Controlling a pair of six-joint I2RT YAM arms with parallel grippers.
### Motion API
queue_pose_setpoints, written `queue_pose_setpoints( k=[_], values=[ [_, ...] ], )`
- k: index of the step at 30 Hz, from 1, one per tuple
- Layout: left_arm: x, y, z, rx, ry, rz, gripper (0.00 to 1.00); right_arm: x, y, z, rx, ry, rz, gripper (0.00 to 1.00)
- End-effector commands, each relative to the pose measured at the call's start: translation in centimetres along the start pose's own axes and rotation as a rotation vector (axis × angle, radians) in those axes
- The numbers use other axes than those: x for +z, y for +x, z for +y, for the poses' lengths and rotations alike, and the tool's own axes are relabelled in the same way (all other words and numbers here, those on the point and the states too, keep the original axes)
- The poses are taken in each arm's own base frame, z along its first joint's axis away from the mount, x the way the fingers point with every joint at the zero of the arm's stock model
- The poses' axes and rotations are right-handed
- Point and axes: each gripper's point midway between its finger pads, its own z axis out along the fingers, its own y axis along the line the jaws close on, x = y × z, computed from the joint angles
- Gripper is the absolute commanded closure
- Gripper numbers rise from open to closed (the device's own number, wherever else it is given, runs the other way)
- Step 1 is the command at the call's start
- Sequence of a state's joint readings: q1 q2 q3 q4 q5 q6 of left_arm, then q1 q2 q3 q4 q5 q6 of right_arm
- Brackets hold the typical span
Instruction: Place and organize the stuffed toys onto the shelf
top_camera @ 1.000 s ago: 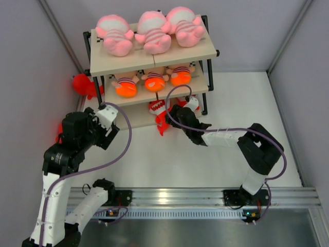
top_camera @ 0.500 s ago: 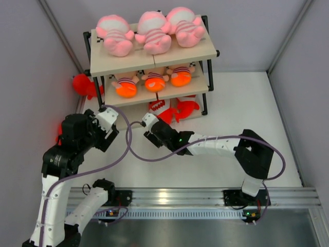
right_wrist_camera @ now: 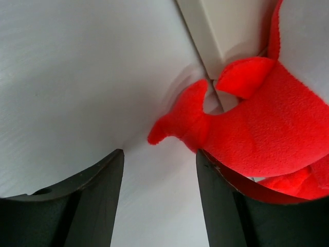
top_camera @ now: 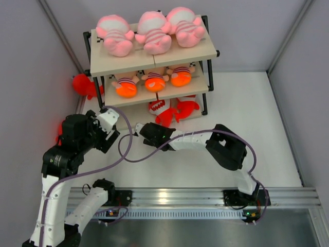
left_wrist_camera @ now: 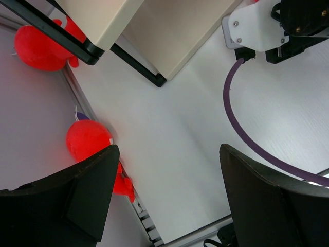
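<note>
Stuffed toys (top_camera: pixel 185 25) fill most of the shelf (top_camera: pixel 103 66), which stands at the 12 o'clock end of the table (top_camera: pixel 247 128). 3 pink dolls (top_camera: pixel 153 33) lie side by side on the top board. 3 smaller striped dolls (top_camera: pixel 155 81) with glowing orange-red heads sit in a row on the middle board. 2 red sharks (top_camera: pixel 160 112) lie together on the bottom board, toward its 3 o'clock half, and one shows a white toothy mouth. A loose red toy (top_camera: pixel 81 83) lies off the shelf at 9 o'clock of its frame, against the wall (top_camera: pixel 31 77). A second loose toy (top_camera: pixel 58 137) sits further toward 6 o'clock along that wall, partly hidden behind the left arm.

The right gripper (top_camera: pixel 144 128) is low over the table at 7 o'clock of the sharks, with its arm stretched across from 3 o'clock. In its wrist view the fingers (right_wrist_camera: pixel 77 206) stand apart with nothing between them. A shark's tail (right_wrist_camera: pixel 190 118) lies just ahead, close to the finger at 3 o'clock; whether they touch I cannot tell.

The left gripper (top_camera: pixel 105 135) hangs above the table at 6 o'clock of the shelf's 9 o'clock legs. Its fingers (left_wrist_camera: pixel 67 200) are spread wide and empty, with bare table between them. Its wrist view has both loose toys along the wall at 9 o'clock, and a purple cable (left_wrist_camera: pixel 231 118) curving down from 1 o'clock
</note>
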State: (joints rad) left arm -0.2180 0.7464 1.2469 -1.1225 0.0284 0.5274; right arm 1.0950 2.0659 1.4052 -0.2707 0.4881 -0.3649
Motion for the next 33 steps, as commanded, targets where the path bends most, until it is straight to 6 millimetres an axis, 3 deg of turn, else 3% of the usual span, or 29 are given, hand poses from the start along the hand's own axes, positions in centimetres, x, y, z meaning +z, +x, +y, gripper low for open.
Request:
queue_pose_setpoints(
  k=[1,7,10,14,16,25,33],
  values=[
    [0.1,-0.3,-0.3,0.007,0.016,-0.016,0.15,0.6,0.0,-2.2,-0.016,0.059,0.035,0.42],
    [0.2,-0.3,-0.2,0.018,0.021,-0.013,0.15,2.0,1.9,-2.9,-0.083,0.134,0.120,0.47],
    [0.3,-0.4,-0.3,0.016,0.027,-0.015,0.15,2.2,2.1,-3.5,-0.095,0.173,0.142,0.62],
    [0.3,-0.4,-0.5,0.016,0.034,-0.015,0.15,2.0,1.4,-4.4,-0.065,0.200,0.113,0.91],
    [0.3,-0.3,-0.5,0.017,0.032,-0.015,0.15,1.7,0.8,-5.1,-0.046,0.225,0.099,0.99],
    [0.1,-0.3,-0.6,0.019,0.035,-0.016,0.16,-0.8,-2.6,-7.8,0.114,0.235,-0.072,1.00],
    [0.0,-0.2,-0.6,0.020,0.034,-0.018,0.16,-1.1,-3.2,-10.6,0.197,0.255,-0.120,1.00]
  ],
)
